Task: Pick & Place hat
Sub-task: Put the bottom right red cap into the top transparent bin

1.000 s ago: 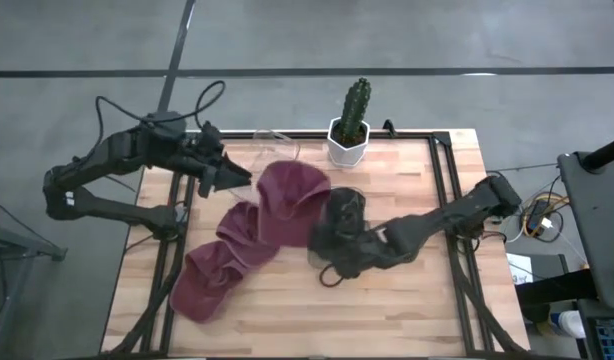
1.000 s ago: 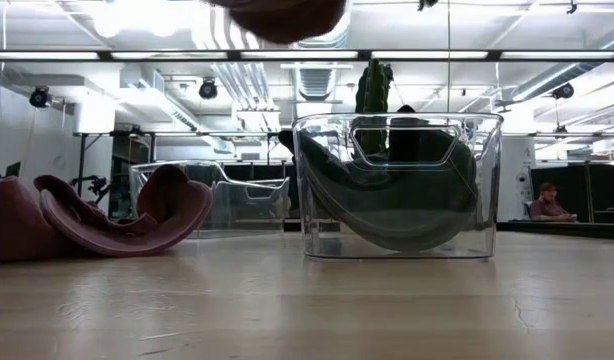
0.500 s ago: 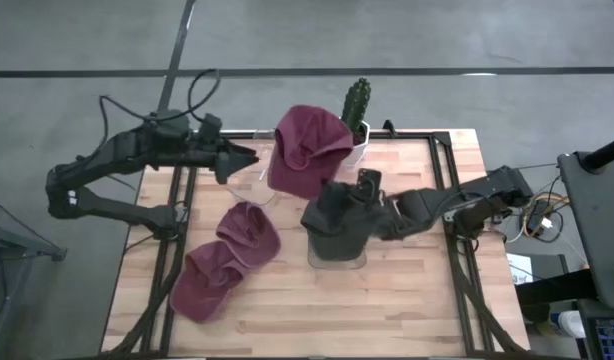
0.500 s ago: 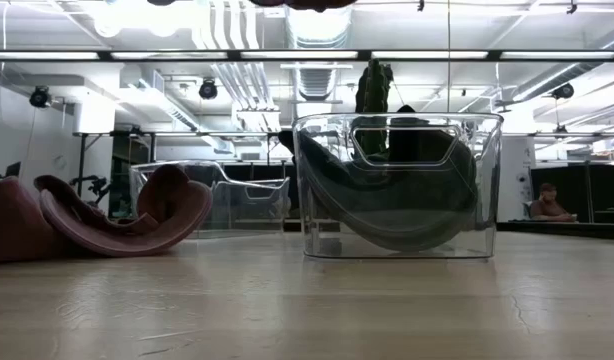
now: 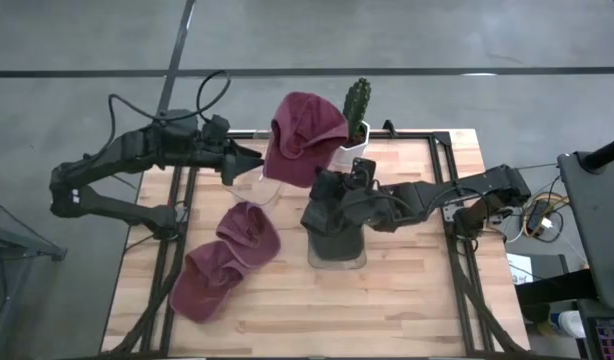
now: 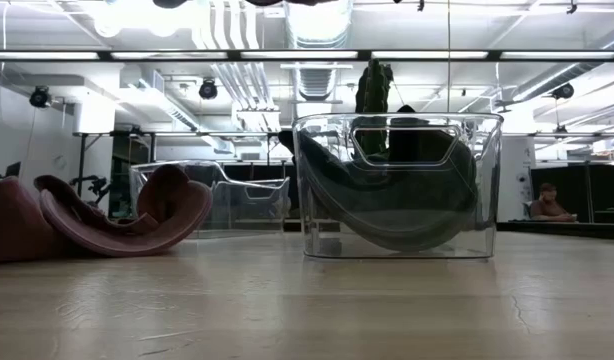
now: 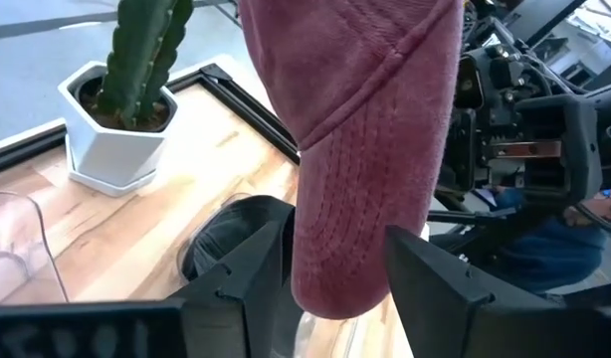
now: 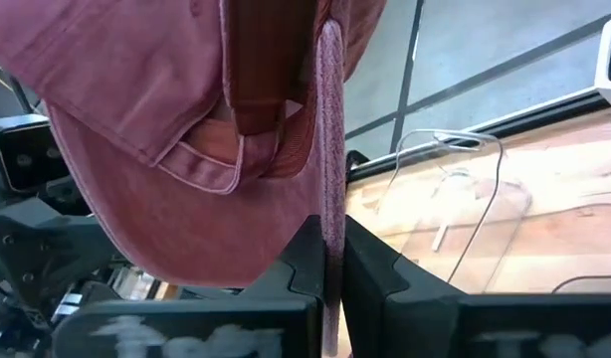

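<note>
A maroon hat (image 5: 305, 140) is held up high over the table's far middle, above the top of the low view. My right gripper (image 5: 332, 188) reaches in from the table's right and is shut on it (image 8: 330, 268). My left gripper (image 5: 255, 160) is at the hat's left side, open. In the left wrist view (image 7: 337, 259) the hat's stitched brim (image 7: 350, 209) hangs between its two fingers. I cannot tell whether they touch it. My right gripper pinches a thin edge of the hat (image 8: 331, 189) between its two fingers; the edge shows end-on, running straight into the gap. The fingers come from the table's right. The hat is lifted clear of the table and spreads out beyond the fingers, its inside and back strap (image 8: 271, 80) facing the wrist camera.
Two more maroon hats (image 5: 249, 228) (image 5: 209, 278) lie on the table's left half. A clear bin (image 6: 397, 185) holding a dark hat (image 5: 335, 235) stands mid-table. Another clear bin (image 6: 212, 195) stands behind at the left. A cactus in a white pot (image 5: 353, 125) stands at the far edge.
The maroon hat has gone from hanging lower over the table to hanging high over its far middle, rising out of the low view. My right gripper has risen with it and moved toward the far edge. My left gripper has moved a little toward the table's right, alongside the hat.
</note>
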`<state>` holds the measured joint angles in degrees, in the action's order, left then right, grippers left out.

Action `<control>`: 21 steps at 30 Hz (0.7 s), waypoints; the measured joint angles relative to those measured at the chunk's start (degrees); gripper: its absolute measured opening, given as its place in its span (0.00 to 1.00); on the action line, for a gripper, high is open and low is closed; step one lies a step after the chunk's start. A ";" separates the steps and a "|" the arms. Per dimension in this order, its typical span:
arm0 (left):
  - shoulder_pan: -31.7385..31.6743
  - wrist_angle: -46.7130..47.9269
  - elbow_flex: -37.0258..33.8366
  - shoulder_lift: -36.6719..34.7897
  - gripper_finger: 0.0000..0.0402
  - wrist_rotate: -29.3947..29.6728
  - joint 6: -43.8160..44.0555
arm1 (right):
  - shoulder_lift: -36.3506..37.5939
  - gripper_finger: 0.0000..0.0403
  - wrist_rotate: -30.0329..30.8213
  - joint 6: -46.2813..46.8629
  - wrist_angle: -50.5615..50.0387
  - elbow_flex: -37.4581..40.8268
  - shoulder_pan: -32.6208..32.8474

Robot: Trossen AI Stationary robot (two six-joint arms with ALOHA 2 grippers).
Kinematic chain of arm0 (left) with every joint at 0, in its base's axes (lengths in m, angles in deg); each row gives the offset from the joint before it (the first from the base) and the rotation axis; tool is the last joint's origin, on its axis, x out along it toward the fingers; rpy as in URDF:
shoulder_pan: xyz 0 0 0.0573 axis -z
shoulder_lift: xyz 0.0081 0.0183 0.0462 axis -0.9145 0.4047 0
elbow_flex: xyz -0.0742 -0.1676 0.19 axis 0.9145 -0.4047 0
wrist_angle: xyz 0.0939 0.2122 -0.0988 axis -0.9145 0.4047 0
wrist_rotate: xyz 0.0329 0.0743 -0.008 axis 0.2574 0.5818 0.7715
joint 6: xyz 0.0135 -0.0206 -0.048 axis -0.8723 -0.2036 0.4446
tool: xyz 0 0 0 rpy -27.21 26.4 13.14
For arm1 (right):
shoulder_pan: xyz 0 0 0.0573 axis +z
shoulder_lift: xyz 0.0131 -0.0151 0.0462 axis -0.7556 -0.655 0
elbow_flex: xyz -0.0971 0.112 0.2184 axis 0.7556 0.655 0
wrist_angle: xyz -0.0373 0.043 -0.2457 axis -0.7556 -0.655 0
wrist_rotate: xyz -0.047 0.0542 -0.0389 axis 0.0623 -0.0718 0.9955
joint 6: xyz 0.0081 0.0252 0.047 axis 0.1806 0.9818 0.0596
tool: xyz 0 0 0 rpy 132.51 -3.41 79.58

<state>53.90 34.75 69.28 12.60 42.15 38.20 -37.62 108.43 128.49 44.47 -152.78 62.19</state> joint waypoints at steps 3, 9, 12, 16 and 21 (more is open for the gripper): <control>-0.02 0.07 -0.04 -1.04 0.42 -0.11 1.04 | 0.02 0.03 -0.33 0.86 -1.30 0.00 -0.35; 0.05 -0.12 -0.07 -3.46 0.42 -0.81 1.12 | 0.09 0.03 -0.47 1.54 -1.55 0.00 -1.03; 0.02 -0.19 -0.07 -3.28 0.42 -0.81 1.16 | 0.09 0.03 -0.64 0.61 -0.02 0.00 -1.41; 0.03 -0.21 -0.07 -1.99 0.42 -1.68 1.00 | 0.11 0.03 -1.74 -1.73 3.24 0.00 -2.30; 0.03 0.02 -0.07 -0.30 0.42 -1.67 -0.88 | 0.09 0.03 -3.33 -5.60 8.07 -0.02 -2.72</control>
<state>53.92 34.77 69.21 12.30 40.48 37.32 -37.53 105.10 122.89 52.54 -152.80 59.47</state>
